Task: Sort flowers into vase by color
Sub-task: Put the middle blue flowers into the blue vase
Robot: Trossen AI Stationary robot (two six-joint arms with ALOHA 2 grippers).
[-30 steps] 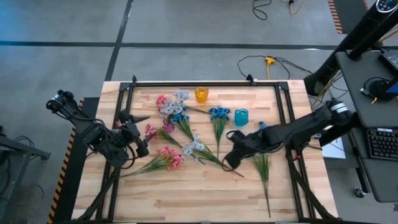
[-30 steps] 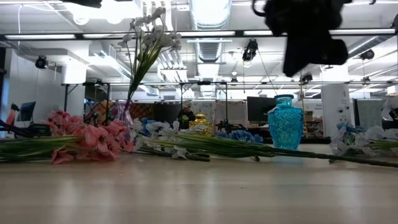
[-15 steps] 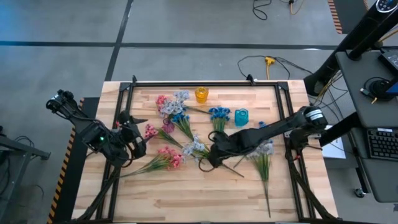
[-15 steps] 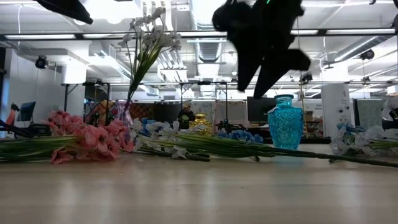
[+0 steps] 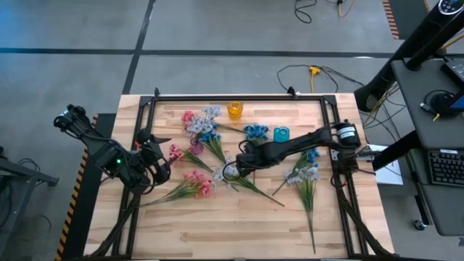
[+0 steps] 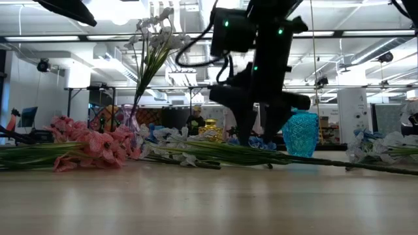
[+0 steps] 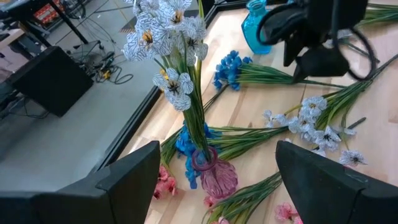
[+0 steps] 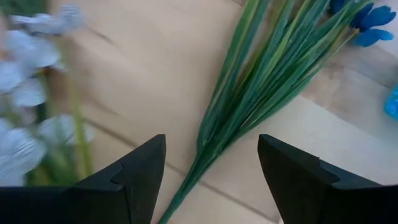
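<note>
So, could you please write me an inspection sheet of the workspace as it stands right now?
Surface: pale wooden table, black-framed.
Job's things: pink, blue and white flower sprigs lying loose; white sprigs upright in pink glass vase; teal vase and amber vase empty.
Clutter: nothing seen.
Grippers: right gripper open, low over green stems; left gripper open, at table's left.
Cables: yellow-plugged cable on floor.
Surroundings: desk with keyboard.

At the left edge of the right gripper's view, the pale white-lavender blossoms [image 8: 28, 81] are smeared by blur. The bright blue flower's [image 8: 367, 15] petals and the green stem bundle [image 8: 249, 93] run off the picture's edge.
</note>
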